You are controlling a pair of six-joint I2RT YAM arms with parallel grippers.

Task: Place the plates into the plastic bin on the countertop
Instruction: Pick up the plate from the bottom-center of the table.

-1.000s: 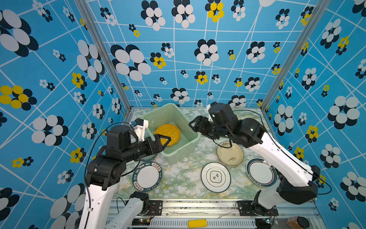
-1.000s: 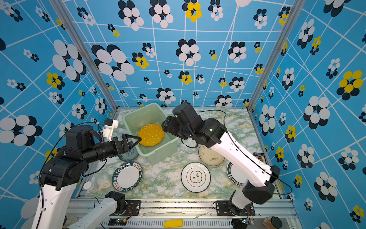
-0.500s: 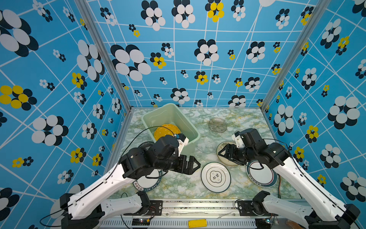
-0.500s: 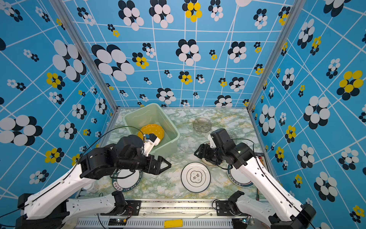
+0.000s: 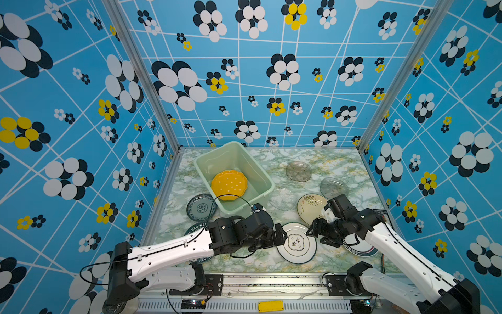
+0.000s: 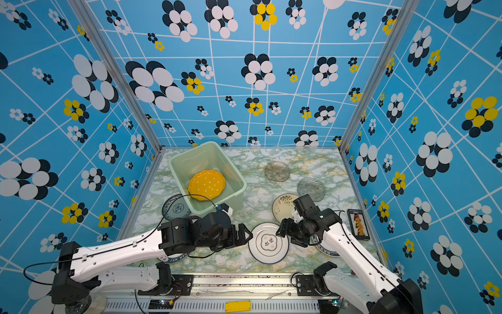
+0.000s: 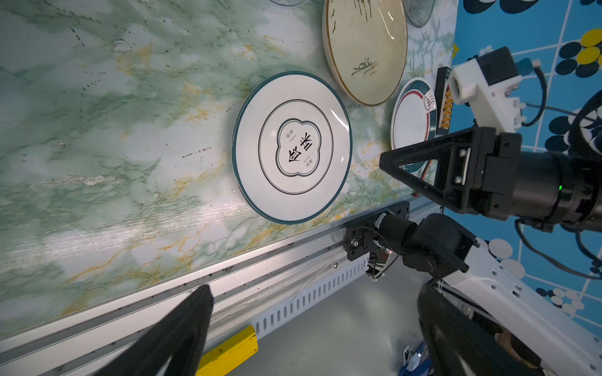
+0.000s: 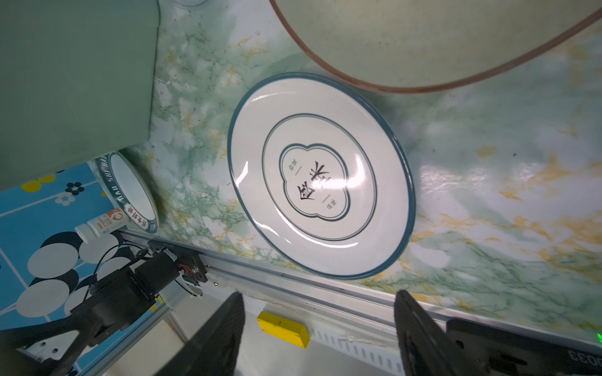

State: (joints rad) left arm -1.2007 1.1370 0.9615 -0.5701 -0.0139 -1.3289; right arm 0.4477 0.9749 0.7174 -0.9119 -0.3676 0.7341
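flanking the white dark-rimmed plate [image 5: 297,243], left jaws wide open, right jaws open, both empty

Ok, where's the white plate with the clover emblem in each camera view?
Top view: white plate by the front rail, centre-right.
Top view: by that rail, centre.
Left wrist: mid-frame.
Right wrist: mid-frame, larger.
Shared landmark: cream plate beside it, in all four.

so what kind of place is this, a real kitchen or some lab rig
Most likely a staged robot test cell, not a real kitchen: flower-print walls box in a marbled countertop, and two arms are mounted on a metal rail along its front edge.
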